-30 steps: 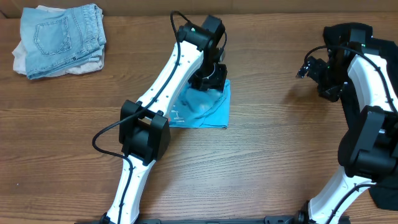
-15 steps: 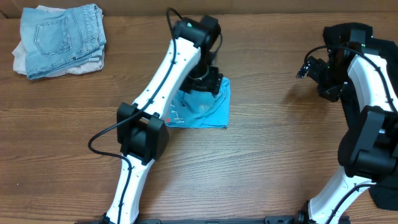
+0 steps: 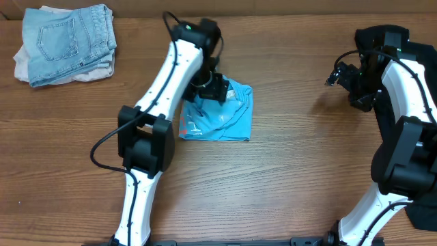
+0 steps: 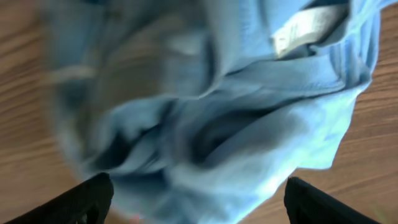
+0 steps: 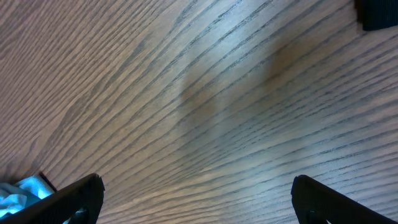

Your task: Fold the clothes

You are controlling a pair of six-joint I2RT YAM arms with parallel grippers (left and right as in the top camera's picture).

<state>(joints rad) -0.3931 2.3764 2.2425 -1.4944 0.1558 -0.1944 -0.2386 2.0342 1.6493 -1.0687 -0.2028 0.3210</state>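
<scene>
Left end effector [image 4: 200, 202] gapes wide over T-shirt [image 3: 229, 119]

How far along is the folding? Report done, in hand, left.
Done: not the sky-blue T-shirt yet, it lies rumpled on the table. In hand: left tool, open, hovers at its top edge, gripping nothing; right tool is open over bare wood. Left: black cloth along the right edge, plainly in view.

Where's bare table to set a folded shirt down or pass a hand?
Free: wide patch of table between the blue T-shirt and the right arm; the front strip below the T-shirt; front-left below the jeans. Crowded: around the T-shirt under the left arm, and the right edge.
</scene>
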